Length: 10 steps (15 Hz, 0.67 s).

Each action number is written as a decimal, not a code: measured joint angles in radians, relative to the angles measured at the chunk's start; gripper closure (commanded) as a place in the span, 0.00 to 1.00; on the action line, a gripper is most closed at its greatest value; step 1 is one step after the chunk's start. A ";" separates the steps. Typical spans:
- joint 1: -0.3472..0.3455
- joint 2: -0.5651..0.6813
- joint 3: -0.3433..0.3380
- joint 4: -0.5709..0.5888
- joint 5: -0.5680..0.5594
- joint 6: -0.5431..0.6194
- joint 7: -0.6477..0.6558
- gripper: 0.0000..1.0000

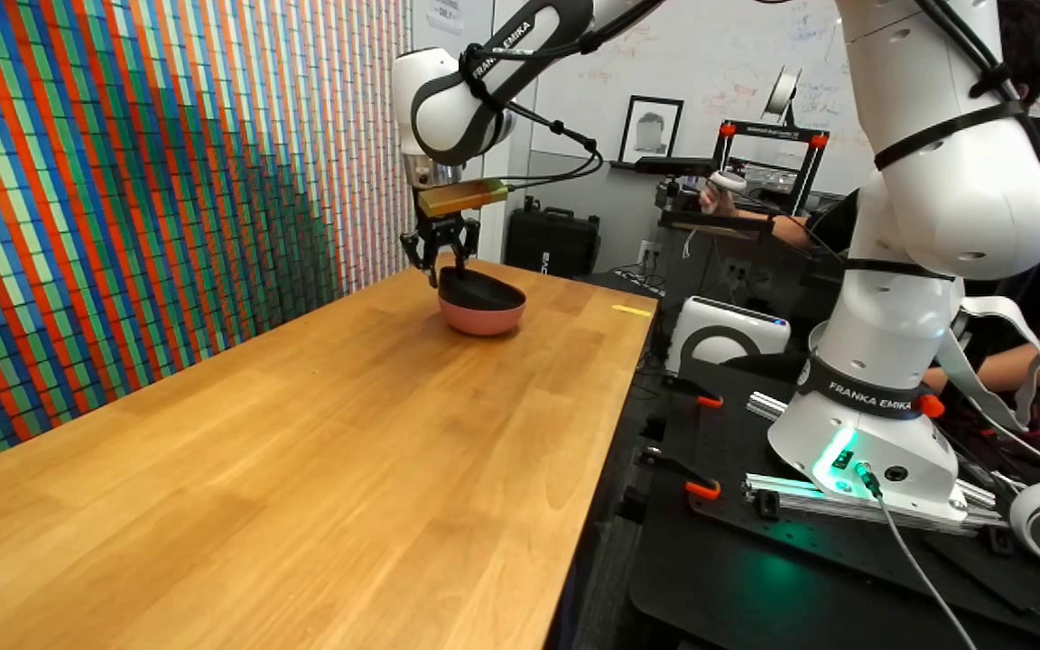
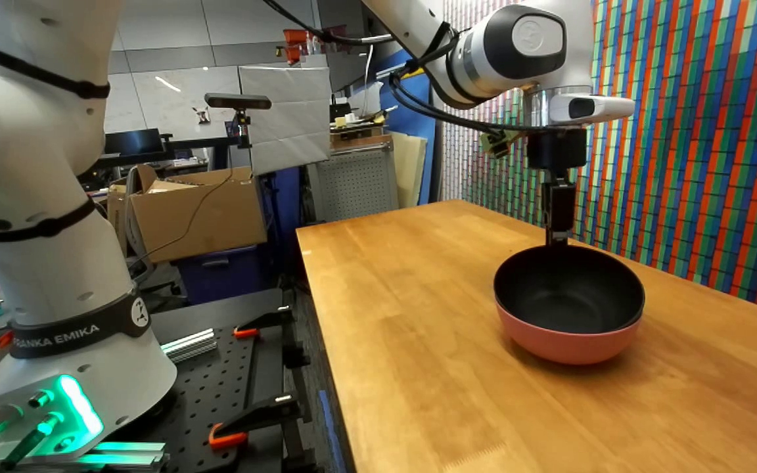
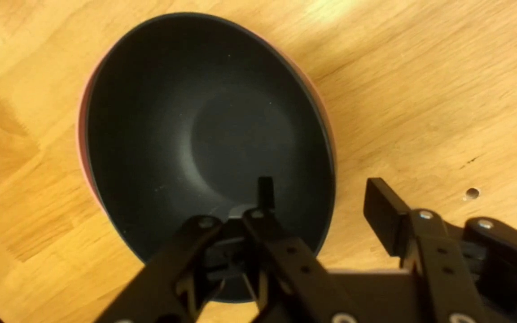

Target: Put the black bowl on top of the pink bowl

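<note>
The tool (image 3: 321, 196) grips nothing: its 2 fingers (image 3: 386, 220) stand well apart, 1 over the inside of the black bowl (image 3: 209, 130) and 1 outside it, with the rim passing between. Whether either finger touches the bowl cannot be told. The step in hand looks to be backing away. Leave that gap wide, since narrowing it would pinch the rim, and lift straight up before any sideways move; the inner finger could otherwise hook the rim and drag the bowl along.

The black bowl sits inside the pink bowl (image 1: 481, 320), so the stack itself seems made. The black bowl is tilted, though: in an exterior view its edge by the tool rides above the pink rim, while the opposite edge lies about level with it. If a flatter fit is wanted, a light press down on the raised edge, fingers together, would probably settle it.

Beneath, the pink bowl stands upright on the surface (image 2: 411, 328). A hard or slanting push might skid the 2 bowls across it. Farther off, the backdrop (image 2: 694, 144) rises along the surface's edge; a straight lift should keep the tool from swinging toward it.
</note>
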State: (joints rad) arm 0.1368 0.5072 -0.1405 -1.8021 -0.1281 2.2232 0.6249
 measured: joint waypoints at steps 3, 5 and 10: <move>0.001 -0.031 0.039 0.019 0.021 -0.082 -0.055 0.00; 0.002 -0.077 0.084 0.046 0.054 -0.193 -0.132 0.00; 0.006 -0.211 0.182 0.129 0.107 -0.505 -0.305 0.00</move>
State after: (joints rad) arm 0.1433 0.2964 0.0419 -1.6731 -0.0207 1.7178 0.3200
